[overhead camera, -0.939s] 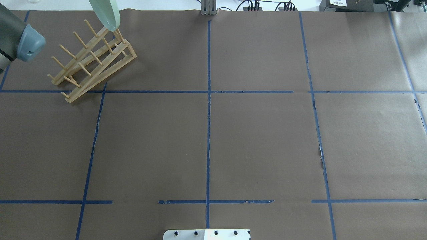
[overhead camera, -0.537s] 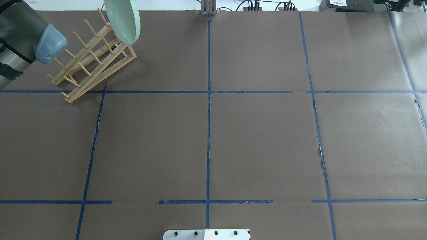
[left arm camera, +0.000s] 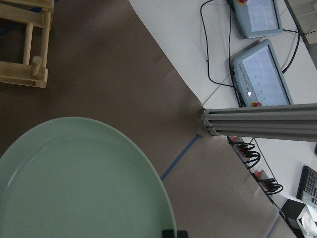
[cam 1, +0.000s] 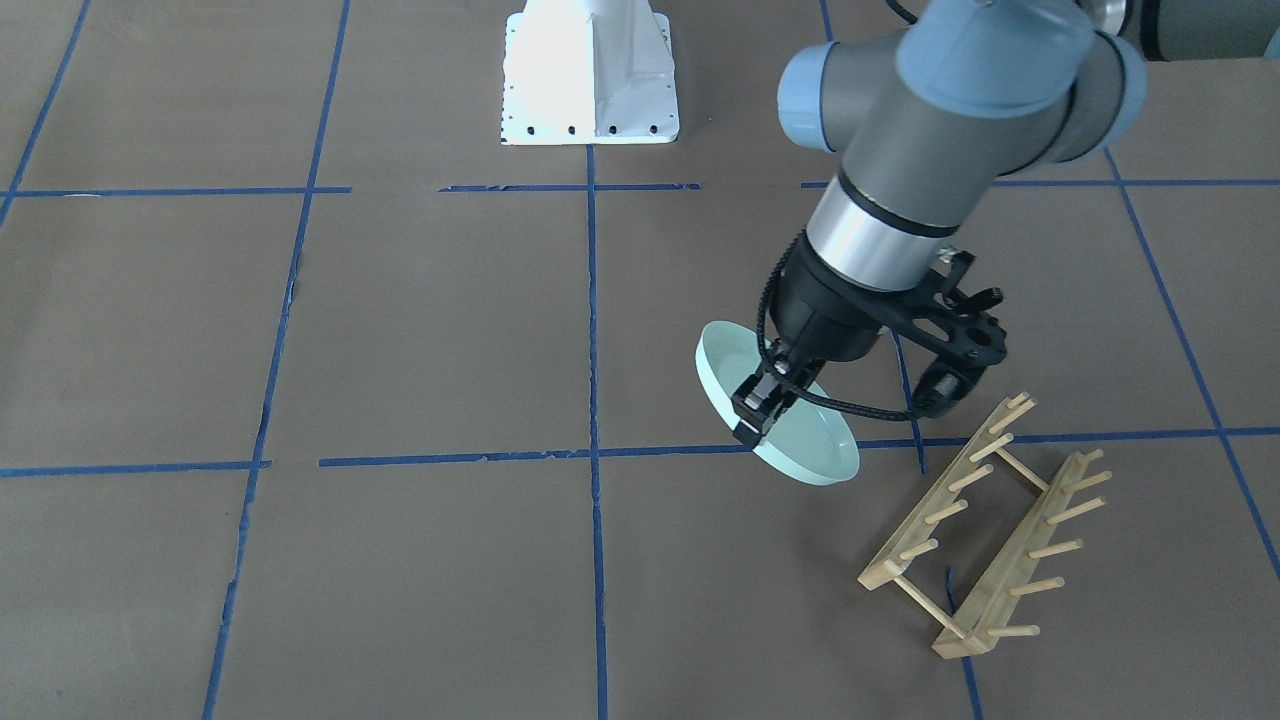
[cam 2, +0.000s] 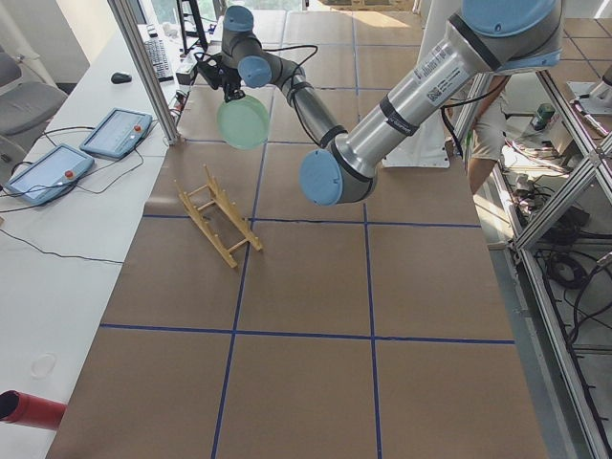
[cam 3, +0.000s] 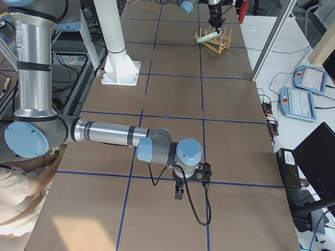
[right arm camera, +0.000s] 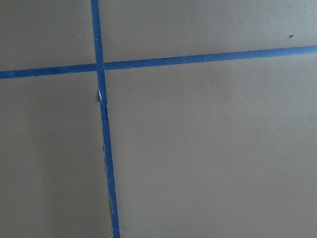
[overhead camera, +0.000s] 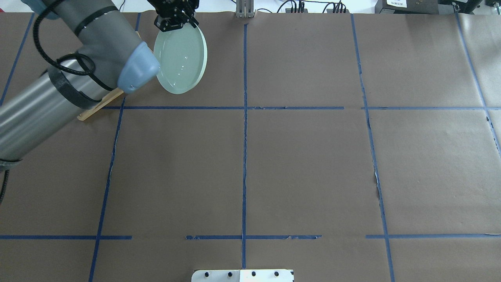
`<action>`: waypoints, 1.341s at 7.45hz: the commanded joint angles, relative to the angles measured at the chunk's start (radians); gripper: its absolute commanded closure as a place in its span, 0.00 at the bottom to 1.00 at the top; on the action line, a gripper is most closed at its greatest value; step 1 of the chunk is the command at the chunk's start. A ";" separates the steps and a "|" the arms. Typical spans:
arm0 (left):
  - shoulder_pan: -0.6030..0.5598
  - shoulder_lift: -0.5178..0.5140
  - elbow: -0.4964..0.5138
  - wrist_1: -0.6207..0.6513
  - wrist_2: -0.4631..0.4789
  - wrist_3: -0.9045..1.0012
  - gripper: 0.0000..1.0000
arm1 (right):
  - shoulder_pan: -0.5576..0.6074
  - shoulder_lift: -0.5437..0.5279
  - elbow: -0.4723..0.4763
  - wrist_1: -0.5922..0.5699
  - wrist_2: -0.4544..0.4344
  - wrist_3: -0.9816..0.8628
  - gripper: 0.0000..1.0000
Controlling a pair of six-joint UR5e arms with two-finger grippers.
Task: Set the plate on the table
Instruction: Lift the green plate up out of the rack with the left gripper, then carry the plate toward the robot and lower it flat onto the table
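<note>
Hanging tilted above the table (overhead camera: pixel 305 164), the plate (overhead camera: pixel 182 58) was pinched at its rim by the left gripper (overhead camera: pixel 175 22), clear of the wooden rack (cam 1: pixel 985 530) (right gripper (cam 3: pixel 178 194) fingers: couldn't tell). Lowering and release looked still to do.

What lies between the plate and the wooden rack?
Only bare table, crossed by blue tape, as the front-facing view shows. The plate, in the left gripper, is clear of the wooden rack.
</note>
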 commanded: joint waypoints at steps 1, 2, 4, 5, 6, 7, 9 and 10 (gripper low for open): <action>0.162 -0.066 0.039 0.346 0.137 0.122 1.00 | 0.000 0.000 0.000 0.000 0.000 0.000 0.00; 0.228 -0.075 0.091 0.454 0.170 0.186 1.00 | 0.000 0.000 0.000 0.000 0.000 0.000 0.00; 0.331 -0.054 0.159 0.484 0.188 0.211 1.00 | 0.000 0.000 0.000 0.000 0.000 0.000 0.00; 0.362 -0.053 0.169 0.483 0.188 0.210 1.00 | 0.000 0.000 0.000 0.000 0.000 0.000 0.00; 0.374 -0.049 0.170 0.478 0.187 0.208 1.00 | 0.000 0.000 0.000 0.000 0.000 0.000 0.00; 0.399 -0.028 0.169 0.460 0.199 0.207 1.00 | 0.000 0.000 0.000 0.000 0.000 0.000 0.00; 0.413 -0.017 0.169 0.435 0.207 0.207 0.96 | 0.000 0.000 0.000 0.000 0.000 0.000 0.00; 0.411 -0.016 0.164 0.424 0.208 0.208 0.69 | 0.000 0.000 0.000 0.000 0.000 0.000 0.00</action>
